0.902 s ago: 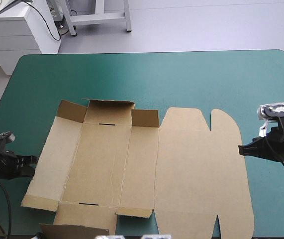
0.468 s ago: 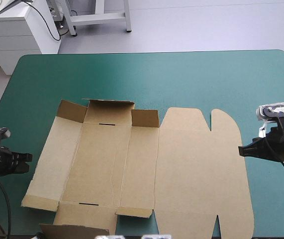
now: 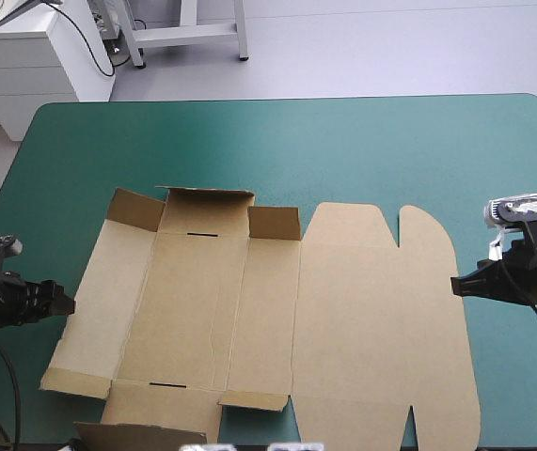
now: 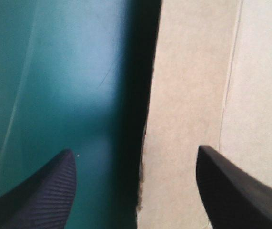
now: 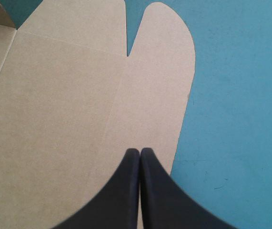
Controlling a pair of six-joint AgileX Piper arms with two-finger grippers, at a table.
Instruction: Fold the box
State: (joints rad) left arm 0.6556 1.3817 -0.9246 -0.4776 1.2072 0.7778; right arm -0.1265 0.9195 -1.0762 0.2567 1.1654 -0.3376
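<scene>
The table's teal-green cover [image 3: 343,150] is bare across its far third. The brown box [image 3: 343,319] lies opened out along the near edge, spanning most of the way from the left edge to the right. Its lid [image 3: 381,310] lies flat on the right, and short flaps [image 3: 207,211] stand partly raised around the left panels.

The board looks light and stiff. It should bend only at its creases and is likely to slide on the cover if pushed. The outer left panel's free edge, which casts a shadow, seems the best place to pinch.

The left gripper [image 4: 135,150] sits low at that edge, pointing steeply down, with its fingers [image 4: 40,191] spread, one over the cover and one over the board. The right gripper [image 5: 139,151] has its fingers pressed together and points over the lid's right edge.
</scene>
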